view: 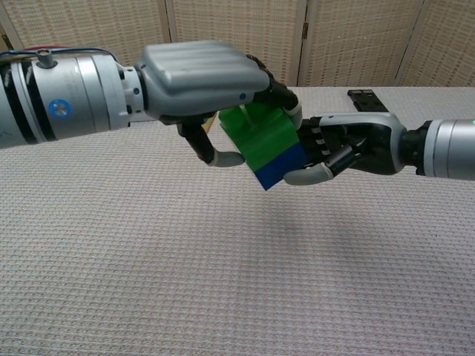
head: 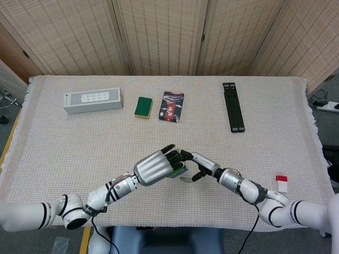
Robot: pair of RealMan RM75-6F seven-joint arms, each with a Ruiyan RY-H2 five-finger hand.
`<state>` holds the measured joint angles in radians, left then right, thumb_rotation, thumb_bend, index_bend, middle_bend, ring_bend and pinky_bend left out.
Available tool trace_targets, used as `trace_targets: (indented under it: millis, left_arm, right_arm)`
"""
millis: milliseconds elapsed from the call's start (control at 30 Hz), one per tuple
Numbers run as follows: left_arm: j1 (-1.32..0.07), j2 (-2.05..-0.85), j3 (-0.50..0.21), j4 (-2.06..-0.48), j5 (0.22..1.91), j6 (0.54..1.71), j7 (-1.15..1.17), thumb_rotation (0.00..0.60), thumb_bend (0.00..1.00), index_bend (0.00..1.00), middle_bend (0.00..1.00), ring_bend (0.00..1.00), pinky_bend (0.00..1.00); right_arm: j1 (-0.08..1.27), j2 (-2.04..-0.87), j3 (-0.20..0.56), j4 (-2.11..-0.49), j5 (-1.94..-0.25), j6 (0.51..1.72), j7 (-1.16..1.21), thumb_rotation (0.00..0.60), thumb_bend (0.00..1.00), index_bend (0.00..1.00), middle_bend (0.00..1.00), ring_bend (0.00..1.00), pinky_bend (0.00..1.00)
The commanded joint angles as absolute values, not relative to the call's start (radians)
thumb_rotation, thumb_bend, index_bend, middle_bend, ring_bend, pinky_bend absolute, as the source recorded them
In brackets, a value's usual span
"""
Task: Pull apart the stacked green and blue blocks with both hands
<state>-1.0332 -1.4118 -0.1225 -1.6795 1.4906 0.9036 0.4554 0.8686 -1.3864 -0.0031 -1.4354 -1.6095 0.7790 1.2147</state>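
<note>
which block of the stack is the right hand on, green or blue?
The blue block, the lower one: the right hand has its thumb against that end. The green block above sits under the left hand.

A grey box [head: 93,100] lies on the tabletop [head: 63,143] far beyond the left robot hand [head: 154,168]. A green sponge [head: 143,106] and a dark packet [head: 171,106] sit side by side straight beyond it. A black strip [head: 233,106] lies beyond the right robot hand [head: 197,166], and a small red-and-white tag [head: 281,183] lies off to that hand's right.
</note>
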Motion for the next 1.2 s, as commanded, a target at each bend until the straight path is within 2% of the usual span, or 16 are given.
trace_targets:
  millis: [33, 267, 433, 900, 1200]
  left_arm:
    - [-1.036, -1.412, -0.125, -1.677, 1.494, 0.9, 0.446, 0.6, 0.42, 0.7, 0.77, 0.42, 0.19]
    - [-1.039, -1.408, -0.13, -1.678, 1.501, 0.893, 0.4, 0.6, 0.41, 0.7, 0.77, 0.42, 0.19]
    - [-1.04, -1.404, -0.129, -1.668, 1.51, 0.889, 0.373, 0.6, 0.41, 0.7, 0.77, 0.42, 0.19]
    - [-1.037, -1.394, -0.128, -1.656, 1.527, 0.892, 0.337, 0.6, 0.42, 0.71, 0.77, 0.42, 0.19]
    - [-1.035, -1.391, -0.131, -1.648, 1.534, 0.898, 0.329, 0.6, 0.42, 0.71, 0.77, 0.42, 0.2]
  right_arm:
    - [0.881, -1.396, -0.001, -1.425, -1.602, 0.763, 1.218, 0.6, 0.37, 0.08, 0.15, 0.15, 0.16]
    - [0.907, -1.415, 0.007, -1.401, -1.59, 0.741, 1.222, 0.6, 0.37, 0.1, 0.17, 0.16, 0.16]
    - [0.913, -1.416, 0.007, -1.398, -1.583, 0.74, 1.219, 0.6, 0.37, 0.15, 0.21, 0.19, 0.18]
    - [0.897, -1.425, 0.021, -1.402, -1.53, 0.746, 1.147, 0.6, 0.37, 0.45, 0.44, 0.36, 0.33]
    - [0.888, -1.43, 0.036, -1.405, -1.491, 0.731, 1.091, 0.6, 0.37, 0.54, 0.51, 0.42, 0.36]
